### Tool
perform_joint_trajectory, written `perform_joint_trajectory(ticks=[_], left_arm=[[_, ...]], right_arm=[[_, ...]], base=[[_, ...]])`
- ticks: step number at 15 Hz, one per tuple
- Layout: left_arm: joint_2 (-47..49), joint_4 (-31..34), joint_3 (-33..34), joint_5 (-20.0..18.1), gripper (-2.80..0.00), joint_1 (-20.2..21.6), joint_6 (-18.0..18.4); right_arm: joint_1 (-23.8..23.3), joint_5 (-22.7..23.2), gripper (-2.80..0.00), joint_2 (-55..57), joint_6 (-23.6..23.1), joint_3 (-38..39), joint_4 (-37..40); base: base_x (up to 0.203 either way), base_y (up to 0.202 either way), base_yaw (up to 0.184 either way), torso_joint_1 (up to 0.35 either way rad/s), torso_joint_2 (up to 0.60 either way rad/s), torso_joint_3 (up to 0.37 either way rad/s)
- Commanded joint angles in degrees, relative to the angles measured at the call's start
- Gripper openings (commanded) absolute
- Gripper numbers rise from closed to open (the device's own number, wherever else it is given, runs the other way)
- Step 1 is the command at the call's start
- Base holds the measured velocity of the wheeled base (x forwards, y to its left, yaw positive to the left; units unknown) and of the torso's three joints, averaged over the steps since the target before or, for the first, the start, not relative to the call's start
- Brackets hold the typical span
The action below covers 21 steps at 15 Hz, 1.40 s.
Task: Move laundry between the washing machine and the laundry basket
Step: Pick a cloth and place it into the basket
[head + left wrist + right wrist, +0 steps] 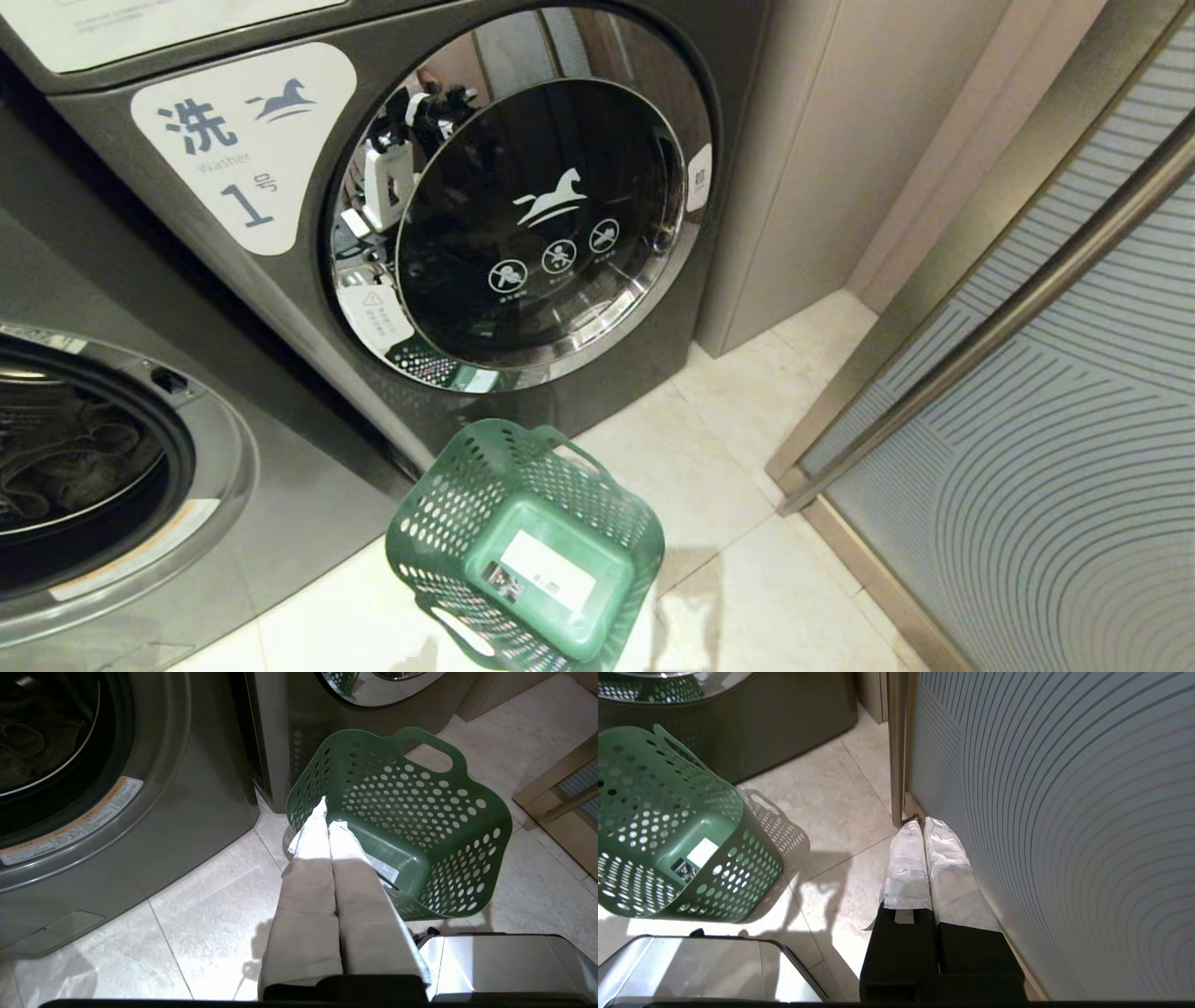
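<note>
While both arms hang low and idle, two grey washing machines fill the head view: the numbered washing machine (523, 196) at twelve o'clock has its round door closed, and the second washing machine (103, 467) at eight o'clock stands open with dark laundry (65, 457) inside its drum. On the pale tiled floor (747, 579) at six o'clock sits the green laundry basket (523, 546), holding only a white label. A ribbed glass door (1055, 448) stands at three o'clock. The left pincer (327, 812) hangs over the basket's rim, fingers pressed together on nothing. The right pincer (922, 828) is likewise closed and bare, beside the glass door.
</note>
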Motion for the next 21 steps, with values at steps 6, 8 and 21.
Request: perform_joint_trajectory(ticks=[6,8,21], left_arm=[[-0.01,0.01,0.02,0.01,-2.80,0.01,-0.02],[-0.01,0.01,0.02,0.01,-2.80,0.01,0.02],[-0.01,-0.08,0.02,0.10,-2.80,0.01,-0.41]], right_arm=[[0.02,0.05,-2.80,0.07,0.09,0.00,0.00],[0.02,0.05,-2.80,0.07,0.09,0.00,0.00],[0.02,-0.04,-2.80,0.07,0.18,0.00,0.09]], base=[[0.000,0.000,0.000,0.003,0.00,-0.203],[0.000,0.000,0.000,-0.002,0.00,-0.200],[0.000,0.000,0.000,0.001,0.00,-0.069]])
